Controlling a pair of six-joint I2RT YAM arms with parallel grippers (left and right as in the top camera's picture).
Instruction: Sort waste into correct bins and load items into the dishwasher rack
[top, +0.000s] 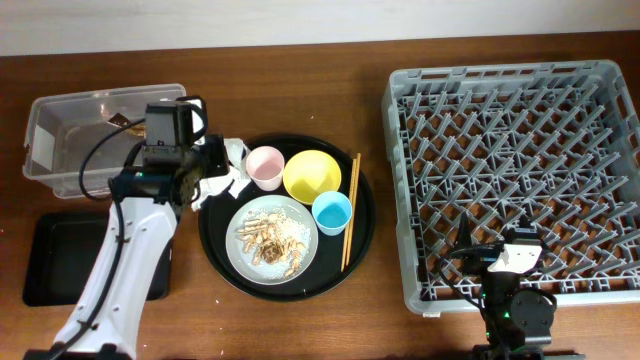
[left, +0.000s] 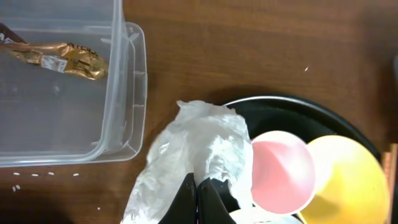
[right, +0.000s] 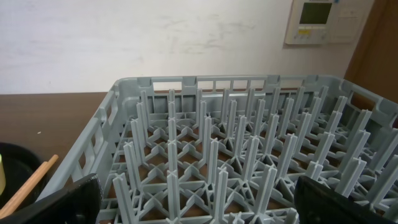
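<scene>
Left claw (left: 199, 198): you grip the napkin (left: 199, 146) at the round tray (top: 212, 248) rim, beside the pink cup (left: 283, 171).
Right claw (right: 199, 202): spread wide, empty, over the rack (right: 249, 155) near edge.
Wrapper (left: 59, 57): inside the clear tub (left: 124, 93).

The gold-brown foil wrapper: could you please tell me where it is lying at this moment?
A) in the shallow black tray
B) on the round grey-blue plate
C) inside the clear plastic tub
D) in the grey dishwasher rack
C: the left wrist view shows the foil wrapper lying on the floor of the clear plastic tub, inside its walls.
</scene>
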